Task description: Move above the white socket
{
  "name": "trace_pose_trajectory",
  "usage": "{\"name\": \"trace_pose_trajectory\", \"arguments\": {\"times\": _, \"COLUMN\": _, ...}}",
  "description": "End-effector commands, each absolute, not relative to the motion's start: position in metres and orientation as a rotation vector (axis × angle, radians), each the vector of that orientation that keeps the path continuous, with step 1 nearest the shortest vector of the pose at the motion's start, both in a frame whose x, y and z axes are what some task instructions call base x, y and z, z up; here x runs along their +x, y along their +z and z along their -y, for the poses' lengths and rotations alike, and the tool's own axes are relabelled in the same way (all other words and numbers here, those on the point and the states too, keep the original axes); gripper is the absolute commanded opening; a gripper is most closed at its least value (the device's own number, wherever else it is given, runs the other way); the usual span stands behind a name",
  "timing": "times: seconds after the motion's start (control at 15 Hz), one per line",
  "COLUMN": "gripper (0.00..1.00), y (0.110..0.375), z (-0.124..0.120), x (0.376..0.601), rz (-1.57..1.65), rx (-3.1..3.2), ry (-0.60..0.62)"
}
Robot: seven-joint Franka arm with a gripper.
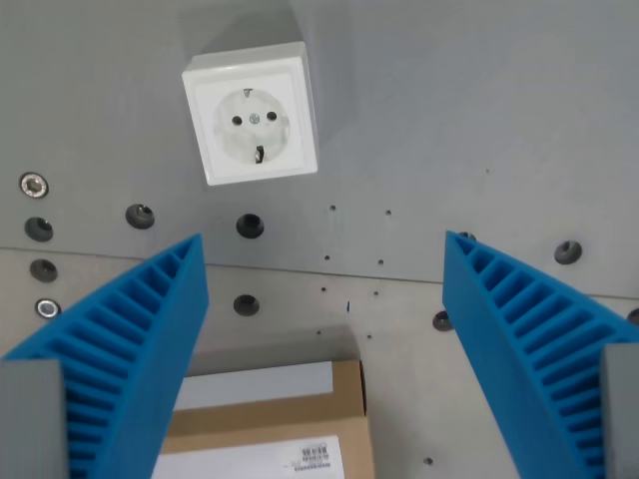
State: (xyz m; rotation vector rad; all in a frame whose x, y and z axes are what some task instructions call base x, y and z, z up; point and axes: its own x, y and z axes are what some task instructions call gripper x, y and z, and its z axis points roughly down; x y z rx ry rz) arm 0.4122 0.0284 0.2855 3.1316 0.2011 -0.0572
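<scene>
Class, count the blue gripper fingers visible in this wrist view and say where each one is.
2: one finger at the wrist view's lower left, the other at its lower right, wide apart.

Brown cardboard box (300,424) with white label on grey holed plate (479,130).

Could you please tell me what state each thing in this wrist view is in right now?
white socket: mounted on the grey surface, nothing plugged in.
gripper: open, blue fingers spread wide, holding nothing, not centred on the socket.
cardboard box: closed, label on top, partly behind the left finger.
</scene>
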Motion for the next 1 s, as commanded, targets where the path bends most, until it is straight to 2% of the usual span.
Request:
{"name": "trace_pose_trajectory", "arguments": {"times": 0.07, "gripper": 1.00, "y": 0.271, "z": -0.035, "x": 0.408, "rz": -0.267, "rx": 3.108, "ry": 0.105}}
{"name": "trace_pose_trajectory", "arguments": {"times": 1.0, "gripper": 1.00, "y": 0.209, "z": -0.054, "x": 0.413, "rz": -0.337, "rx": 3.098, "ry": 0.112}}
